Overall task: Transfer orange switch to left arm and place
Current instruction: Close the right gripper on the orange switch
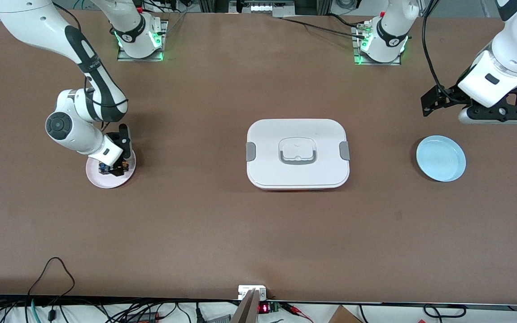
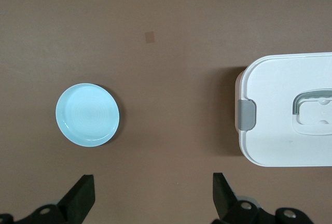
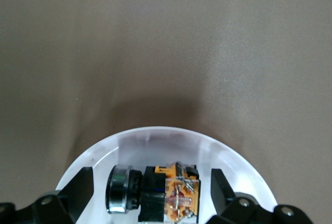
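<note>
A wide brown table fills almost the whole room that I can see, under even, soft light. Along its near edge many black cables lie, and a small device with red digits glows there.

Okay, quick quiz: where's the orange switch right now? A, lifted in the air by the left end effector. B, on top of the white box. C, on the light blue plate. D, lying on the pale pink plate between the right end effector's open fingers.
D: the right wrist view shows the orange switch lying on the pink plate, between the open fingers of the right end effector.
</note>
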Robot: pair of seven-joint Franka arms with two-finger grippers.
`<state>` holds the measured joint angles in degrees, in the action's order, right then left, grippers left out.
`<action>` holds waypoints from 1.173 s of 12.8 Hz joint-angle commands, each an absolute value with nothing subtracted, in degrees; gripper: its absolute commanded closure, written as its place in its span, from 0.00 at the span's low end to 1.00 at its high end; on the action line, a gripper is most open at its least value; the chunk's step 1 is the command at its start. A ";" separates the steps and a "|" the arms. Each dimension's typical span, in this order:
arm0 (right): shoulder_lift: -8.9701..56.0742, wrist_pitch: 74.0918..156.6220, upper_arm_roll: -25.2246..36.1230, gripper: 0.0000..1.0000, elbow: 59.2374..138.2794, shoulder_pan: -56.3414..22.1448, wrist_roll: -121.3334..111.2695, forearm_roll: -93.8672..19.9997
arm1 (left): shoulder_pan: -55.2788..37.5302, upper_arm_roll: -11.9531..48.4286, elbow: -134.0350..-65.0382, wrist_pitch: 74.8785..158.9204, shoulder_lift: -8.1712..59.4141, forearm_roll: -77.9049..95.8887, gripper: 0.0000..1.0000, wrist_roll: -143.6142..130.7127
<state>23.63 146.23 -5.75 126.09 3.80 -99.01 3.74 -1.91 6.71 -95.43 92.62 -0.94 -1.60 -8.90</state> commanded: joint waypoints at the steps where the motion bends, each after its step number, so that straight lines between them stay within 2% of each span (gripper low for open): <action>1: 23.29 148.18 -6.77 0.00 127.27 5.62 -101.77 3.96 | -2.20 6.77 -94.04 91.32 -0.61 -1.67 0.00 -9.84; 7: 23.99 148.97 -6.77 0.00 127.35 6.50 -102.22 3.96 | -2.28 6.77 -94.04 91.32 -0.53 -1.67 0.00 -9.84; 9: 23.99 148.97 -6.77 0.05 127.35 6.50 -102.22 3.96 | -2.29 6.77 -94.04 91.32 -0.53 -1.67 0.00 -9.84; 12: 23.99 149.06 -6.86 0.31 127.35 6.50 -102.30 3.96 | -2.29 6.77 -94.04 91.32 -0.53 -1.67 0.00 -9.84; 14: 23.99 149.06 -6.86 0.62 127.27 6.50 -102.04 3.78 | -2.29 6.77 -93.96 91.32 -0.53 -1.67 0.00 -9.84; 15: 23.82 149.06 -6.94 0.72 127.18 6.50 -101.95 3.78 | -2.29 6.77 -94.04 91.32 -0.53 -1.67 0.00 -9.84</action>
